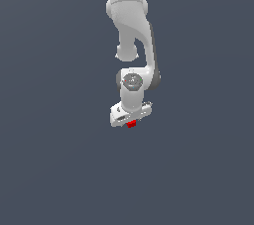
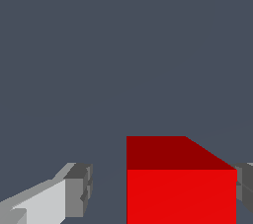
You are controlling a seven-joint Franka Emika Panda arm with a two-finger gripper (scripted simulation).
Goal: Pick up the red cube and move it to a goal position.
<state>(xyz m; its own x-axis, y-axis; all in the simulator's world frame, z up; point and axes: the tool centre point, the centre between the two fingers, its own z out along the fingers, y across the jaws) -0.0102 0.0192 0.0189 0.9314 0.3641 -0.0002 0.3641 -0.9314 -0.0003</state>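
The red cube (image 1: 131,124) is small and shows just below the white gripper (image 1: 130,119), mostly covered by the hand in the exterior view. In the wrist view the red cube (image 2: 181,188) sits between the two fingers of the gripper (image 2: 160,188). One grey fingertip (image 2: 79,188) stands apart from the cube with a clear gap of floor between them. The other fingertip (image 2: 245,183) is right against the cube's opposite side. The jaws are open around the cube. I cannot tell whether the cube rests on the floor.
A plain dark grey-blue floor (image 1: 59,159) fills both views. The white arm (image 1: 130,26) comes down from the top middle of the exterior view.
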